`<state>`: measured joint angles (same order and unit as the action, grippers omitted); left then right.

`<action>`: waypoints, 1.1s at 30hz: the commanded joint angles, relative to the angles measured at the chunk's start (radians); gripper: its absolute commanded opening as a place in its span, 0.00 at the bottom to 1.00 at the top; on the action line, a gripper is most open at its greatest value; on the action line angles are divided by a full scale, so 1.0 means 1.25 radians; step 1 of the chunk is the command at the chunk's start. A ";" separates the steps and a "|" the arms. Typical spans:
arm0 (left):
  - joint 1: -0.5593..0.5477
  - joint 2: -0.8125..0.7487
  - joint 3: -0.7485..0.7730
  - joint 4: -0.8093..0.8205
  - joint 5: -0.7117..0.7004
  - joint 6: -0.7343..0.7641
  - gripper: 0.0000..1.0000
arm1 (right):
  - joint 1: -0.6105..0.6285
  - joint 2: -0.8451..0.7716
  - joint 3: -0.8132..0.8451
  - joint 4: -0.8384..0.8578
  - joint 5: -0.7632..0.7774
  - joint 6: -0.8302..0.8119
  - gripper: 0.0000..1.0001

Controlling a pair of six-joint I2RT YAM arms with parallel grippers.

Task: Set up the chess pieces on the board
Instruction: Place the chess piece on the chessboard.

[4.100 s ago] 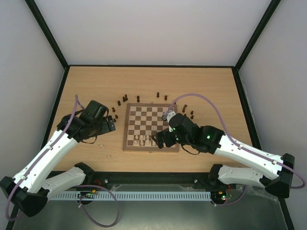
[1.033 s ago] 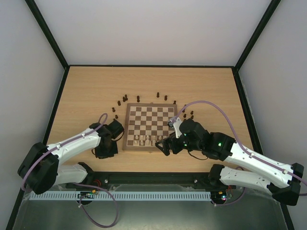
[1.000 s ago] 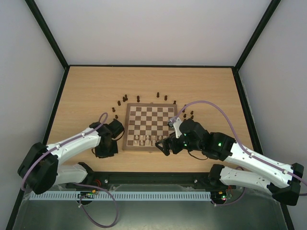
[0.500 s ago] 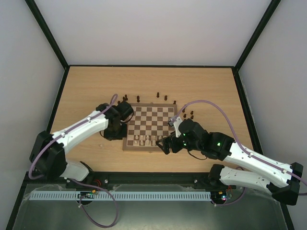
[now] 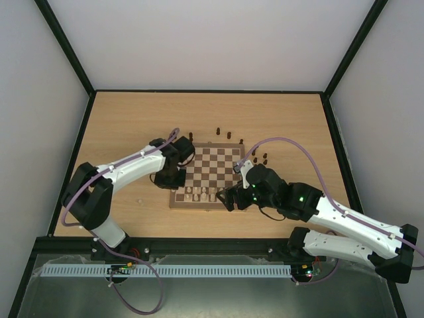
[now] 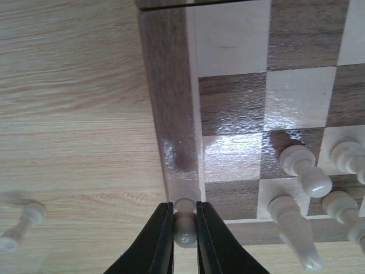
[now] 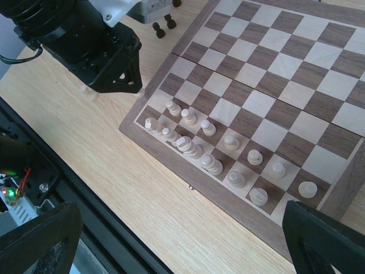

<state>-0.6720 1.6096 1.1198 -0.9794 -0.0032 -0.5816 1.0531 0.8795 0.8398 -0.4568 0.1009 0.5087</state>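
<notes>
The board (image 5: 211,162) lies mid-table, with pale chess pieces (image 5: 202,193) in two rows at its near edge and dark chess pieces (image 5: 225,134) scattered off its far side. My left gripper (image 6: 185,221) is shut on a pale pawn (image 6: 186,233), hanging over the board's border (image 6: 168,103) at the near left corner. In the top view the left gripper (image 5: 175,183) sits at the board's left edge. My right gripper (image 7: 182,242) is open wide over the table just off the board's near edge, above the pale pieces (image 7: 211,162), with nothing between its fingers.
One pale pawn (image 6: 20,225) stands upright on the table left of the board, also a pale speck (image 5: 140,199) from above. More dark pieces (image 5: 262,159) stand off the board's right side. The left arm's wrist (image 7: 94,43) crowds the board's left corner.
The left arm has swung from the table left of the board in to its near left corner, its gripper staying shut. The right arm has hardly moved.
</notes>
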 commanded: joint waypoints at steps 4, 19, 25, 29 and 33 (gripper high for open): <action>-0.031 0.026 0.035 0.024 0.025 0.012 0.04 | -0.004 0.005 -0.003 -0.009 0.015 0.005 0.97; -0.045 0.068 0.033 0.043 0.016 0.008 0.04 | -0.003 0.002 -0.004 -0.007 0.003 0.003 0.97; -0.045 0.075 0.034 0.048 0.017 0.009 0.04 | -0.003 0.001 -0.004 -0.006 0.000 0.003 0.97; -0.045 0.075 0.036 0.048 0.015 0.009 0.04 | -0.003 0.000 -0.005 -0.006 -0.003 0.003 0.97; -0.045 0.076 0.036 0.049 0.012 0.010 0.05 | -0.003 0.000 -0.006 -0.006 -0.004 0.002 0.97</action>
<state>-0.7246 1.6943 1.1492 -0.9165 0.0219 -0.5751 1.0531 0.8845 0.8398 -0.4572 0.0994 0.5087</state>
